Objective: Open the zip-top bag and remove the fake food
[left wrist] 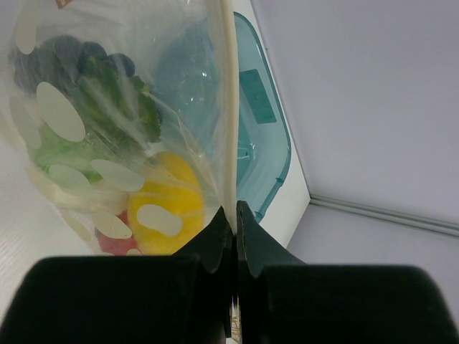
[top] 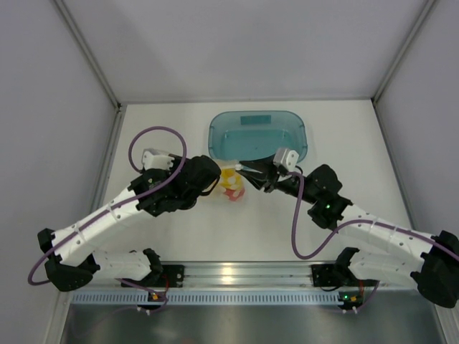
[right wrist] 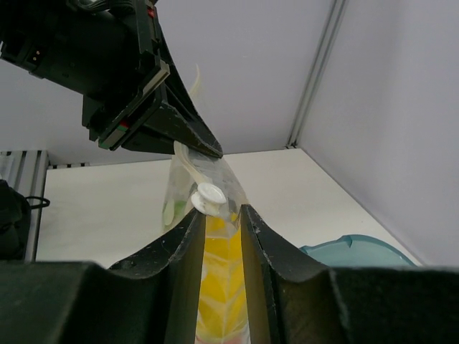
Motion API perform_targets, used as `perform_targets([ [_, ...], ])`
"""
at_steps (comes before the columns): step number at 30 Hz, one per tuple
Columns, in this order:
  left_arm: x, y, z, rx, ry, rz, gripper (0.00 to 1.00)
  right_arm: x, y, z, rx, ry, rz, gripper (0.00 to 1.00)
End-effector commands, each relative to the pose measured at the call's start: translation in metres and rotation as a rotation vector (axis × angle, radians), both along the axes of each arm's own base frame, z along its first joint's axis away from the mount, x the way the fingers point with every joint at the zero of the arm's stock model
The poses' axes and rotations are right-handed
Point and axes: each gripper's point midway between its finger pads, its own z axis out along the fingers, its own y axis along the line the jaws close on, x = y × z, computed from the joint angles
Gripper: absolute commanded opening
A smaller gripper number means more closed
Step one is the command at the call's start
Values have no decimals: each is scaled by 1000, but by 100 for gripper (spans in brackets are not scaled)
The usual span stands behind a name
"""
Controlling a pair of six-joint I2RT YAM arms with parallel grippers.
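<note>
The zip-top bag (top: 232, 183) hangs just above the table between the two arms, clear with white oval spots. Through its wall (left wrist: 188, 86) I see the fake food: a yellow fruit (left wrist: 168, 193), dark grapes (left wrist: 68, 57), green cauliflower leaves (left wrist: 115, 107) and a bit of red apple (left wrist: 118, 245). My left gripper (left wrist: 234, 212) is shut on the bag's white zip edge (left wrist: 229, 107). My right gripper (right wrist: 222, 213) faces it, jaws a narrow gap apart either side of the bag's top, with the white slider (right wrist: 208, 197) at its fingertips.
A translucent teal tray (top: 301, 136) lies on the table just behind the bag, close to both grippers. Grey walls close in the table at the back and both sides. The arms' mounting rail (top: 237, 272) runs along the near edge.
</note>
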Motion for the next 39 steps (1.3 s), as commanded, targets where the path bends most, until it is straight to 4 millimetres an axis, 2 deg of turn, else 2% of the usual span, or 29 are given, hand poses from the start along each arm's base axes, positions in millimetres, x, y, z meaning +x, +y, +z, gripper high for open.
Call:
perform_targets([
  [1,7,-2,34,-220,-74,93,0,-13,4,43,80,-100,64,27],
  [6,8,-6,33,-208,-66,83,0,-16,9,42,68,-101,93,21],
  [12,8,-6,33,-204,-64,80,0,-16,10,42,65,-99,100,0],
  [18,9,-3,30,-179,-69,83,0,-17,9,47,73,-77,107,0],
  [19,9,-2,30,-166,-74,85,0,-14,10,42,52,-53,99,0],
  [20,10,4,30,-122,-91,89,6,-9,12,32,2,-3,80,0],
  [21,11,5,31,-114,-98,96,6,-9,12,32,2,-3,80,0],
  [22,11,7,31,-102,-105,98,12,-8,12,31,-14,11,77,0],
  [23,12,8,31,-73,-107,93,25,-6,13,27,-32,26,75,0],
  [25,13,9,30,-43,-114,96,42,-5,13,16,-75,73,73,0],
  [26,13,9,30,-24,-113,90,54,-7,12,14,-85,80,76,0],
  [28,15,10,29,4,-120,92,62,-5,10,4,-115,113,61,0],
  [29,15,11,28,26,-119,88,70,-5,8,1,-124,122,50,0],
  [32,16,16,31,99,-130,76,80,4,2,-14,-182,183,-12,0],
  [36,19,17,46,244,-149,28,93,9,-8,-34,-287,278,-69,0],
  [37,19,17,49,276,-154,11,95,9,-9,-30,-296,275,-71,0],
  [38,21,13,53,344,-162,-32,98,6,-14,-49,-367,332,-80,0],
  [39,22,8,54,374,-171,-72,98,5,-16,-52,-385,345,-81,0],
])
